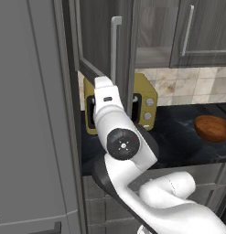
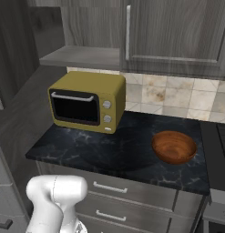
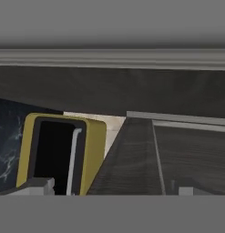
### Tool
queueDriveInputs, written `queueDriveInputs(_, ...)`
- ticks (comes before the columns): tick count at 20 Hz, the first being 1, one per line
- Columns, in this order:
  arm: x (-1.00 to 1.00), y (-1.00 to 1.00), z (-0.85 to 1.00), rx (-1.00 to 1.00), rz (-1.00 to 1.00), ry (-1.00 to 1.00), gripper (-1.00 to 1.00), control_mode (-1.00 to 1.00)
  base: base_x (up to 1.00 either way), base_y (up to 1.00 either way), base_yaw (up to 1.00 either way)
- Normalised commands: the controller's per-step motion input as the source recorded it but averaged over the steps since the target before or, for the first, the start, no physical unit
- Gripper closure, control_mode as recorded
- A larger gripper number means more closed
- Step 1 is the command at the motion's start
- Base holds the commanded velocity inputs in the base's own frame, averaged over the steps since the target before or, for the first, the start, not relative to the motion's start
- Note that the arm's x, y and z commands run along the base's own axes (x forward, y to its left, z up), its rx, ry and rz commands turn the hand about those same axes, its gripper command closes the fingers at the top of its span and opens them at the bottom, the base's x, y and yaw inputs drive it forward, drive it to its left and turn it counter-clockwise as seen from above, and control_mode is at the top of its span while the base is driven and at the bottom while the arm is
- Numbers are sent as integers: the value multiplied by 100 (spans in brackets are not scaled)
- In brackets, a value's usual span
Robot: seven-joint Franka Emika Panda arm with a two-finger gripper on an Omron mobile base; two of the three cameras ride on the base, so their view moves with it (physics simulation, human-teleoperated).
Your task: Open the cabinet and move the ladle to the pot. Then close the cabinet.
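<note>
The wood-grain cabinet [image 2: 82, 57] stands open, its door [image 1: 94, 36] swung out toward me with the long silver bar handle [image 1: 115, 45] on its near edge. My gripper [image 1: 100, 81] is raised to the door's lower edge, just left of the handle. In the hand view the gripper [image 3: 113, 190] is open, with its fingertips [image 3: 38, 185] far apart and the door's dark wood [image 3: 132, 159] ahead between them. The open cabinet's shelf looks bare from the right base view. The ladle and the pot are out of view.
A yellow microwave [image 2: 86, 102] sits on the black marble counter [image 2: 127, 150] under the cabinet. A reddish-brown wooden bowl [image 2: 174, 146] lies to its right, near the stove edge [image 2: 218, 136]. A closed neighbouring cabinet door [image 2: 177, 32] hangs above. A tall grey panel [image 1: 27, 114] is at left.
</note>
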Motion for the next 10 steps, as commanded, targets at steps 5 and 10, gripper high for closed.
queueDriveInputs(5, 42, 0, 0, 0, 0, 0, -100, -100, 0, 0, 0)
queueDriveInputs(10, 40, -2, 0, -1, 0, -1, -100, -100, 0, 0, 0)
